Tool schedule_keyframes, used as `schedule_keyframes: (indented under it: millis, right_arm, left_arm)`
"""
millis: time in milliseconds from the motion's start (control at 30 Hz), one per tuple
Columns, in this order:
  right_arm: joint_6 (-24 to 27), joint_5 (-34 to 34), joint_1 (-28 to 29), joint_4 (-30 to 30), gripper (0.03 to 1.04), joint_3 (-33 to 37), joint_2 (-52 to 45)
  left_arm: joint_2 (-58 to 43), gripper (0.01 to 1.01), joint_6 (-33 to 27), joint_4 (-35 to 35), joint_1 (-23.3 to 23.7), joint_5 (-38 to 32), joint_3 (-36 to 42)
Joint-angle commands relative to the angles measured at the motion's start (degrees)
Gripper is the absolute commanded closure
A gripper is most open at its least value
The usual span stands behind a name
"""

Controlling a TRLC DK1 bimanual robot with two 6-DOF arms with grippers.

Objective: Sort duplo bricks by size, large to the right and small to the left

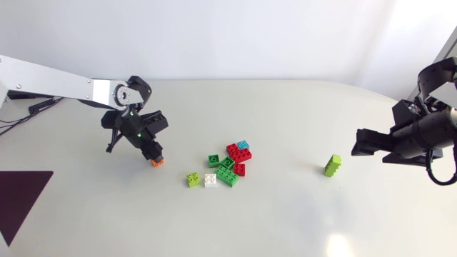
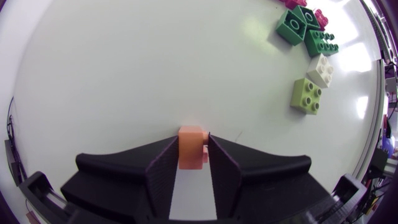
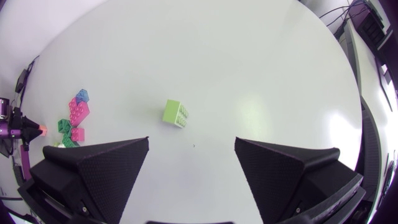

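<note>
My left gripper [image 1: 155, 158] [image 2: 191, 157] is shut on a small orange brick [image 1: 156, 163] [image 2: 190, 145], down at the table left of the pile. The pile holds two red bricks [image 1: 234, 151], a blue one [image 1: 243, 145], green ones [image 1: 228, 175] [image 2: 290, 26], a small white brick [image 1: 210, 180] [image 2: 321, 70] and a small lime brick [image 1: 193, 179] [image 2: 306, 96]. A light green brick [image 1: 333, 165] [image 3: 176, 113] stands alone to the right. My right gripper [image 1: 359, 143] [image 3: 191, 149] hovers open beyond it, holding nothing.
A dark triangular patch [image 1: 21, 193] lies at the table's left front. In the right wrist view, the pile [image 3: 74, 121] and my left arm's tip [image 3: 22, 129] show far off, beyond the light green brick.
</note>
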State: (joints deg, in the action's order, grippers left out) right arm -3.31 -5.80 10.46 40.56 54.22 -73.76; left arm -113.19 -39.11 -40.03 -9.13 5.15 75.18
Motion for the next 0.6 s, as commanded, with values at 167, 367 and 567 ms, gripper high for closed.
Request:
schedule_keyframes:
  millis: [167, 367, 567]
  right_arm:
    - [0.9, -0.2, -0.1, -0.2, 0.07, -2.8, 0.0]
    - [0.8, -0.4, -0.4, -0.4, 0.07, -3.3, 0.3]
    - [0.4, -0.4, -0.9, -1.4, 0.07, -4.5, 0.4]
  left_arm:
    - [5.4, 0.805, -4.8, -0.3, 3.4, -0.5, -9.9]
    - [13.2, 0.805, -8.4, 2.4, 6.0, -0.4, -21.5]
    - [18.4, 0.805, -13.2, 3.6, 11.9, 0.0, -28.2]
